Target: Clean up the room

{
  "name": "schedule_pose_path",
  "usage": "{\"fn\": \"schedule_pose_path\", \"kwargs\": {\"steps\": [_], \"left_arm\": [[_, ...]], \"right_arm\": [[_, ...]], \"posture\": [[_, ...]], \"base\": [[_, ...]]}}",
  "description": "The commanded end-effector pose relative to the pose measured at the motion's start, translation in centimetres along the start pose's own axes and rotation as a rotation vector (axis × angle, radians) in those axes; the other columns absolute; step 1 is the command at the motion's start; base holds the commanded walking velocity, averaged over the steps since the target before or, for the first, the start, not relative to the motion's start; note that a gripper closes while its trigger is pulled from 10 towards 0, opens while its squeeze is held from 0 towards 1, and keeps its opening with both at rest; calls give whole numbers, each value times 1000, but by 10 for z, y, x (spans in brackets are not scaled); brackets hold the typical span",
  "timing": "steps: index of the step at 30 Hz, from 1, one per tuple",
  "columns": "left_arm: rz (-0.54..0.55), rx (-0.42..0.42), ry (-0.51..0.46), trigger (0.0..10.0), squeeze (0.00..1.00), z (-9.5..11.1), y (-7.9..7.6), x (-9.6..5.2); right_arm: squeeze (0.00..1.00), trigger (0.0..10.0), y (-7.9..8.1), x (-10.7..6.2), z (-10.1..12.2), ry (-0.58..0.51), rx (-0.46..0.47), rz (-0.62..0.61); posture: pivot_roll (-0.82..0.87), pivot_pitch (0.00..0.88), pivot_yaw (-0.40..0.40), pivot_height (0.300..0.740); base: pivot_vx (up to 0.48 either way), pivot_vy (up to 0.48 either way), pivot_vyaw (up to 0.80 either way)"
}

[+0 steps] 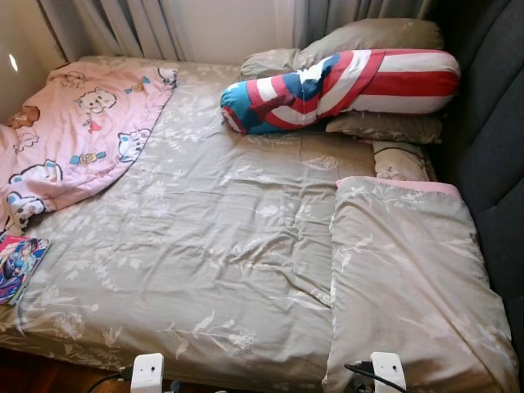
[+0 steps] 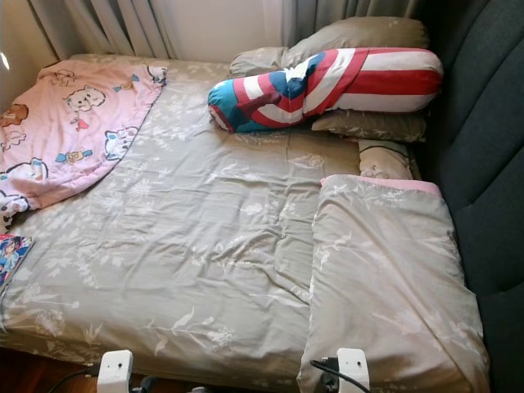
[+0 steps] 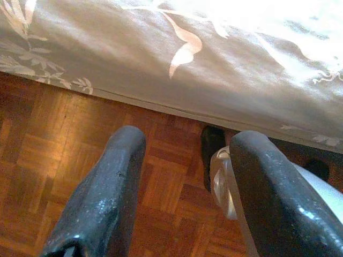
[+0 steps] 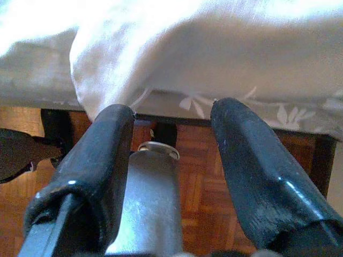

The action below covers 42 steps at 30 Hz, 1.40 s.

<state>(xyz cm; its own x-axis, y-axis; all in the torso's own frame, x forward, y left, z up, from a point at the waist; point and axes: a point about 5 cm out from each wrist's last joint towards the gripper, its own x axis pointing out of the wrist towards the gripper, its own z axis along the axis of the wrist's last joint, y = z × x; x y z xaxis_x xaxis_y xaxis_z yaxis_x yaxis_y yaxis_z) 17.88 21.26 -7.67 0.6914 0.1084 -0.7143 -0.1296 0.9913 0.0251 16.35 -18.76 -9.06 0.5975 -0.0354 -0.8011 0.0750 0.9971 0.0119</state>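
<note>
A bed (image 1: 205,246) covered by a grey floral duvet lies before me. A pink cartoon blanket (image 1: 78,135) is crumpled over its far left corner. A red, white and blue striped bolster (image 1: 344,86) rests on grey pillows (image 1: 368,37) by the headboard. A folded grey quilt (image 1: 405,270) lies on the bed's right side. A colourful book (image 1: 18,264) sits at the bed's left edge. Both arms hang low at the bed's near edge. My left gripper (image 3: 185,144) is open over the parquet floor (image 3: 64,139). My right gripper (image 4: 171,112) is open below the quilt's overhang.
A dark padded headboard (image 1: 491,123) runs along the right. Curtains (image 1: 123,24) hang behind the bed. The white ends of my arms (image 1: 147,372) (image 1: 387,370) show at the bottom edge. Dark bed legs (image 4: 56,126) stand on the wooden floor under the frame.
</note>
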Motion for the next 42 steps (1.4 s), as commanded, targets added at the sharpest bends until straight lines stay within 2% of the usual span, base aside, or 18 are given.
{"fn": "schedule_pose_path", "kwargs": {"steps": [1, 22, 37, 42], "left_arm": [[9, -13, 39, 10000, 0, -10, 3, -3], [12, -13, 35, 10000, 0, -10, 5, -4], [16, -17, 36, 10000, 0, -10, 5, -3], [16, -20, 35, 10000, 0, -10, 4, -3]], "right_arm": [[0, 10000, 0, -1, -4, 15, 14, 1], [0, 10000, 4, 0, -4, 24, 13, 5], [0, 10000, 4, 0, -4, 25, 16, 6], [0, 10000, 4, 0, -5, 30, 0, 11]], "posture": [[35, 138, 5, 740], [42, 124, 10, 740], [46, 131, 8, 740], [47, 132, 6, 740]], "base": [[0, 292, 0], [0, 310, 0], [0, 39, 0], [0, 417, 0]]}}
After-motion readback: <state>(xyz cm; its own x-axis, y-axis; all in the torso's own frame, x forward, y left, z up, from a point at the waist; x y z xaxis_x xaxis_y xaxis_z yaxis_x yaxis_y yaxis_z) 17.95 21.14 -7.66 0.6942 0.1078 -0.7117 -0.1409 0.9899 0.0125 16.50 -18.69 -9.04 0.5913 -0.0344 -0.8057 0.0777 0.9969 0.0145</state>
